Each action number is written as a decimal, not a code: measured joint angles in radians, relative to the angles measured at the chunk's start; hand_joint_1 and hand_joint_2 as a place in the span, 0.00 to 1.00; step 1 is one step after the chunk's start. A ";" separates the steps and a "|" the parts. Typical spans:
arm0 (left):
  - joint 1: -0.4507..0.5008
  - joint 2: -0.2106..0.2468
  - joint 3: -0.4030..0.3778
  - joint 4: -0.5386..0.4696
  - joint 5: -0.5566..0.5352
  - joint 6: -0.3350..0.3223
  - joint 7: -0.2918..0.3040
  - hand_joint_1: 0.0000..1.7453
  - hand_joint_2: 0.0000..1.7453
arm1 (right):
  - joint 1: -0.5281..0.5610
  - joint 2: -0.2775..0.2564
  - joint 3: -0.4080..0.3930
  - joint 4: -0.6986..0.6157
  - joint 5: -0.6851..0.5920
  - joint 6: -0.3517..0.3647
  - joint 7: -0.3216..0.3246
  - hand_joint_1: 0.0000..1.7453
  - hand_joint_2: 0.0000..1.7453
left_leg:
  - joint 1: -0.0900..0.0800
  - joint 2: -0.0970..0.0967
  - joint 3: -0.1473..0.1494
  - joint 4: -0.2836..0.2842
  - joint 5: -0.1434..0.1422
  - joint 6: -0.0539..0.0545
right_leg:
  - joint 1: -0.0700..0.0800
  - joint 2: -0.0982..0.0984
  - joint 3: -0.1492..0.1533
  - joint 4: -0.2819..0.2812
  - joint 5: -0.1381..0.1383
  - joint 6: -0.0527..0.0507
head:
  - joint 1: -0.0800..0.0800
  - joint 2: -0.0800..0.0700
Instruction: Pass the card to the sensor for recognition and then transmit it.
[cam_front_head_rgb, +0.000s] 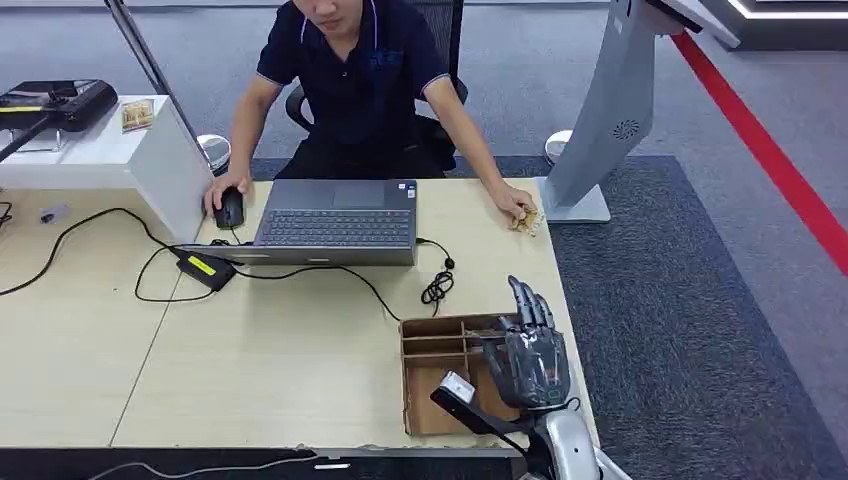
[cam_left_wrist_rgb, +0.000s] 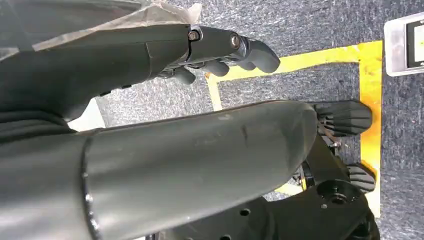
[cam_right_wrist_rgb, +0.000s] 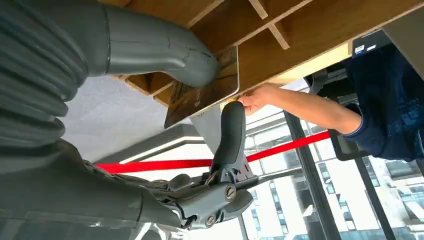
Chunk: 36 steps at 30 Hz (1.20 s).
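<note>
I see my right hand over the cardboard organizer, thumb pressing a card against it. A person's hand rests on the desk beyond it. My left hand hangs with fingers open, holding nothing.

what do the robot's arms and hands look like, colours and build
The right hand is dark grey with angular plates on its back, darker slim fingers and a silver forearm behind it. Seen close in the right wrist view it has a grey ribbed cover, a thick smooth grey thumb and screw-jointed fingers. The left hand matches: dark grey, rounded fingertips, visible screw heads.
</note>
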 joint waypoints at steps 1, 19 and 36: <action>0.000 0.000 0.000 0.000 0.000 0.000 0.000 0.00 0.00 | -0.001 0.000 0.000 0.000 0.000 0.000 0.000 0.56 1.00 | 0.000 0.000 0.000 0.000 0.000 0.000 | 0.000 0.000 0.000 0.000 0.000 0.000 | 0.000 0.000; 0.000 0.000 0.000 0.000 0.000 0.000 0.000 0.00 0.00 | -0.001 -0.001 0.000 0.009 0.000 0.000 0.000 0.52 1.00 | 0.000 0.000 0.000 0.000 0.000 0.000 | 0.000 0.000 0.000 0.000 0.000 0.000 | 0.000 0.000; 0.000 0.000 0.000 0.000 -0.001 0.000 0.000 0.00 0.00 | 0.001 -0.004 -0.009 0.027 -0.008 -0.001 0.001 0.61 1.00 | 0.000 0.000 0.000 0.000 0.000 0.000 | 0.000 0.000 0.000 0.000 0.000 0.000 | 0.000 0.000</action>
